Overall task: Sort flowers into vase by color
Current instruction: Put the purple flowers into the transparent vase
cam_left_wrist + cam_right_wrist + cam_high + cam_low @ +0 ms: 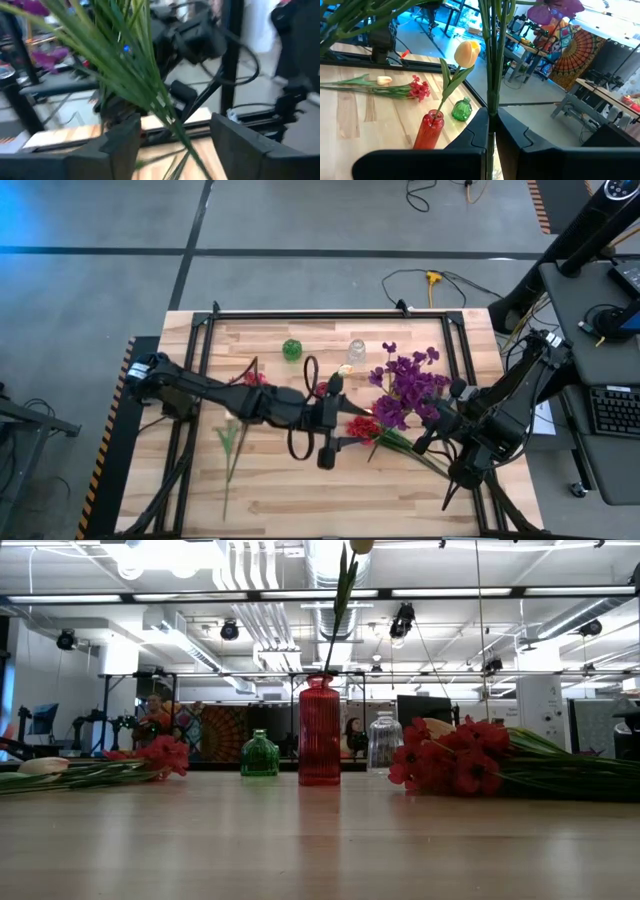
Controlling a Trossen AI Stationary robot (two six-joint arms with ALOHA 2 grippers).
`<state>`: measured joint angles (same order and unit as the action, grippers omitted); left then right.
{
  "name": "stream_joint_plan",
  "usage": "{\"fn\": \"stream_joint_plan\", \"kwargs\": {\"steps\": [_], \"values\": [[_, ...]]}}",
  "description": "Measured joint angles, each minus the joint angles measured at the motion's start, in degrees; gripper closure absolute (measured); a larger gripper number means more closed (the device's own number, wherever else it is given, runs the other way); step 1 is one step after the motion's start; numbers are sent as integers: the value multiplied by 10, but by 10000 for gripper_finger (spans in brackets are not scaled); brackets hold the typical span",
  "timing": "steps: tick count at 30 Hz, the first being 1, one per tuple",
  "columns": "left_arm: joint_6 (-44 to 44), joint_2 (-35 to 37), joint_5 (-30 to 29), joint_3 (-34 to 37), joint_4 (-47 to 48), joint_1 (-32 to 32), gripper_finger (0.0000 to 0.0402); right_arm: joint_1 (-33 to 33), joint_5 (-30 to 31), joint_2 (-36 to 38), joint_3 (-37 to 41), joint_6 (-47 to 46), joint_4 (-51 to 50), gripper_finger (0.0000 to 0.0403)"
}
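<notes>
My right gripper [491, 131] is shut on the green stems of a purple flower sprig [410, 385] over the table's right half. My left gripper [175, 145] is open near the table's middle [328, 442]. Green stems and leaves [130, 65] pass between its fingers without plainly touching them. A red vase [320, 730] holds a cream tulip [467, 51] upright. Beside it stand a green vase [259, 755] and a clear vase [384, 743]. A red flower bunch [450, 760] lies on the table by the left gripper. My right gripper pinches the purple sprig's thin green stems [491, 107] between its two fingers, which lie across them. The stems rise from the fingers to a purple blossom [555, 7]. The gripper hides the stems' lower end.
More sprigs lie flat on the table's left half, with red blossoms [420, 89], a cream bud [384, 80] and long green stems [232, 442]. A black frame [330, 313] runs along the table's far edge. Bare wood lies along the near edge [330, 505].
</notes>
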<state>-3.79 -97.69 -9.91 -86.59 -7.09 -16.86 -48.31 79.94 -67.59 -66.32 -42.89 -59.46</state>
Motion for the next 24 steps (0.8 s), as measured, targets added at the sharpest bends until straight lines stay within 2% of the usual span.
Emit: {"fn": "stream_joint_plan", "kwargs": {"steps": [5,9,16,20,24], "values": [[9,-8,24,1,-25,28,155,0,0,0,0,0,0,390],[13,-24,80,1,-69,44,153,0,1,0,0,0,0,390],[13,-29,81,0,-94,60,153,0,1,0,0,-1,0,390],[13,-29,125,0,-94,61,153,0,1,0,1,-1,0,390],[16,-41,123,0,-108,62,153,0,2,0,1,-1,1,390]]}}
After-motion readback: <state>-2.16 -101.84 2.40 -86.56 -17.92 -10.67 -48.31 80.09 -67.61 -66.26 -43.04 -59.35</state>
